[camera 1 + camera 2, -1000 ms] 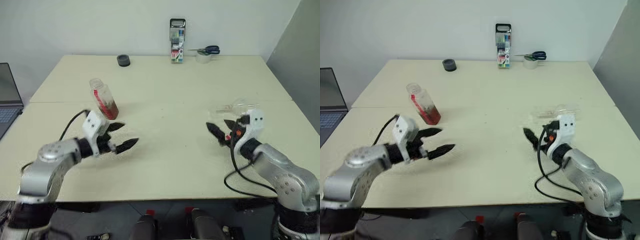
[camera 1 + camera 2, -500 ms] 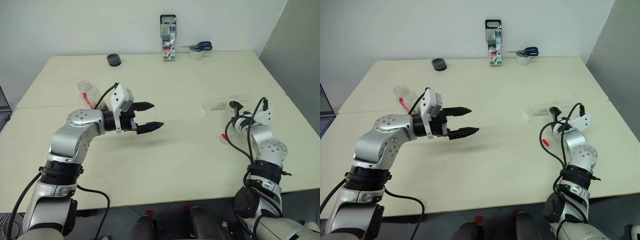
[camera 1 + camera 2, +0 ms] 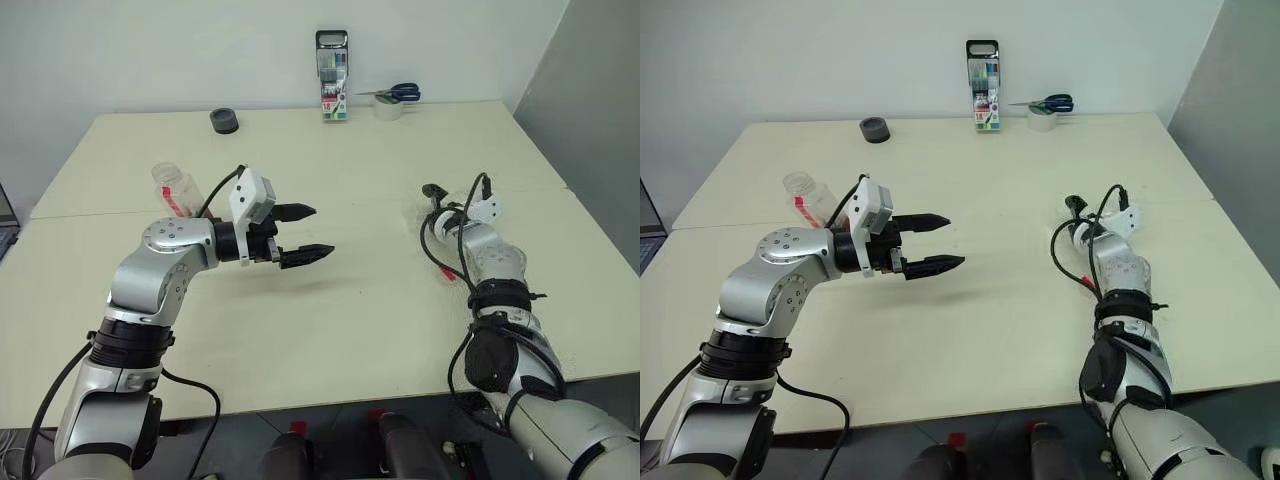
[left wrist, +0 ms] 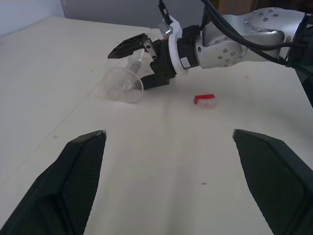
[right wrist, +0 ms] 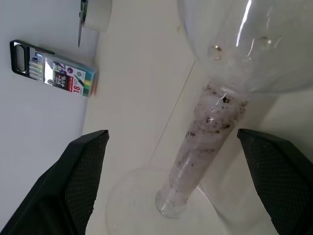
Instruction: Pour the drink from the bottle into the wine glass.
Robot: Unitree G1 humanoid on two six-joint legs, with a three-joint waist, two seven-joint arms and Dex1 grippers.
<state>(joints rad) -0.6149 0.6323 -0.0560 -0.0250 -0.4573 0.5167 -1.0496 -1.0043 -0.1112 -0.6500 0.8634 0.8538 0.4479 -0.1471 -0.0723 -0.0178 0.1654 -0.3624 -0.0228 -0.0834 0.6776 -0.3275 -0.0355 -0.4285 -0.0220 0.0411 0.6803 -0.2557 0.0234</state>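
From my head, I see the bottle (image 3: 176, 189) standing behind my left arm, on the left side of the tabletop (image 3: 360, 300). Its cap is off. My left end effector (image 3: 302, 232) hangs over the middle of the tabletop, wide open and holding nothing. My right end effector (image 3: 1076, 215) reaches out on the right side, where the wine glass lies.

From my left wrist, I see the wine glass (image 4: 128, 83) lying on its side. My right end effector (image 4: 138, 58) is wide open right at it, one finger above and one below. A small red cap (image 4: 204, 100) lies just beside it.

From my right wrist, the stem (image 5: 205, 147) sits between my two open fingers (image 5: 83, 166), but they are not pinching it yet.

I think the step now is to pick the glass up and stand it. I should close slowly on the stem, because it is thin and smooth, and it could roll or slip. Then I should tip it up gently onto its round foot.
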